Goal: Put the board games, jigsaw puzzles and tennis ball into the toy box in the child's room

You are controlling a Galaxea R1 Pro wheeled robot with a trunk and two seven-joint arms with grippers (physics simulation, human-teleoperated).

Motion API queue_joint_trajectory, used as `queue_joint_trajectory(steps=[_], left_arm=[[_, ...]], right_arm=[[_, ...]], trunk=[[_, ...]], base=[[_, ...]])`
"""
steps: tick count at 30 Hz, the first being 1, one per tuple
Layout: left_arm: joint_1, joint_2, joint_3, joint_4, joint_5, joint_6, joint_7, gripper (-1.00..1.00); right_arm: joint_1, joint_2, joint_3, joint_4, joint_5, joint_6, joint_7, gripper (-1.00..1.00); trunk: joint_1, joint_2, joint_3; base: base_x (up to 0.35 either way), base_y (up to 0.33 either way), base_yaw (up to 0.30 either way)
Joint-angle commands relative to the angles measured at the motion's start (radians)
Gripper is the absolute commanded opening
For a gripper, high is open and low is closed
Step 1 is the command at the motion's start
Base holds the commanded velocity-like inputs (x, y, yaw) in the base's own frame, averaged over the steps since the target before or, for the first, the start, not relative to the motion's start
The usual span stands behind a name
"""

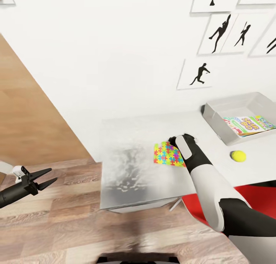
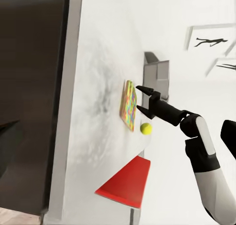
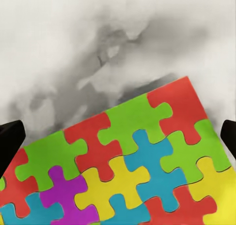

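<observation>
Carefully now: my right claw (image 2: 140, 98), jaws apart over the puzzle (image 1: 168, 154) mid-table (image 1: 126, 168), should slide under its edge before closing; left claw (image 1: 43, 178) idles apart

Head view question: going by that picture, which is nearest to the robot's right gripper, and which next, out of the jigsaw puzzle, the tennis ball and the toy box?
From the right gripper:
1. Jigsaw puzzle, directly under the gripper on the table.
2. Tennis ball, farther right on the table, lying apart from the puzzle.
3. Toy box, at the back right by the wall, with printed boxes inside.
</observation>
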Motion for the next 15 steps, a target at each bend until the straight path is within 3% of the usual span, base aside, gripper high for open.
queue_joint_trajectory(steps=[1, 15], left_arm=[[-0.001, 0.0, 0.0, 0.001, 0.002, 0.007, -0.002, 1.0], [-0.001, 0.0, 0.0, 0.001, 0.002, 0.008, -0.002, 1.0]], right_arm=[[-0.001, 0.001, -0.003, -0.002, -0.007, 0.003, -0.006, 1.0], [-0.001, 0.001, -0.003, -0.002, -0.007, 0.003, -0.006, 1.0]], trunk=[[0.0, -0.002, -0.002], [0.0, -0.002, -0.002]], base=[[-0.052, 0.259, 0.0], [-0.026, 0.229, 0.0]])
